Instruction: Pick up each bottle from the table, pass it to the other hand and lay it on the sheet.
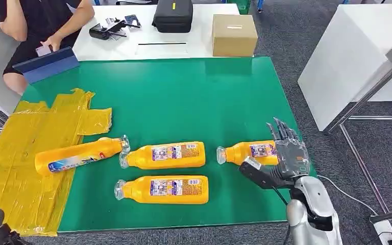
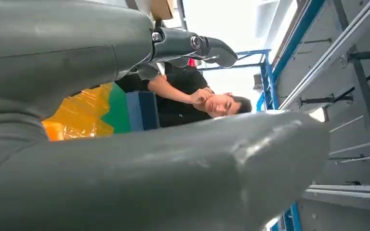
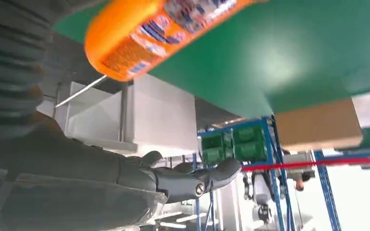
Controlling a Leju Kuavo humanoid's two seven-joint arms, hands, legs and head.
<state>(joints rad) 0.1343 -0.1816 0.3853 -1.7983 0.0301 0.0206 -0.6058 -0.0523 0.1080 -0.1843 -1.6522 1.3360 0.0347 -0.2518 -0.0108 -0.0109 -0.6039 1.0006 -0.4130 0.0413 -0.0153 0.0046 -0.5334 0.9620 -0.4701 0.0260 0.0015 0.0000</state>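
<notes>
rightmost bottle lies flat on the green desk, long axis across it, cap toward the other bottles. right hand at its base end, fingers spread above it, thumb toward it, grasping nothing. left hand state: can't tell.

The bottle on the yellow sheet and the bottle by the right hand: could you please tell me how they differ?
The bottle on the sheet lies at the table's left, tilted, with its cap pointing right; the bottle by the right hand lies on bare green table with its cap pointing left. The first lies clear of any hand; the second is partly hidden behind the right hand, whose fingers are spread. Both are orange, labelled, and lying on their sides.
</notes>
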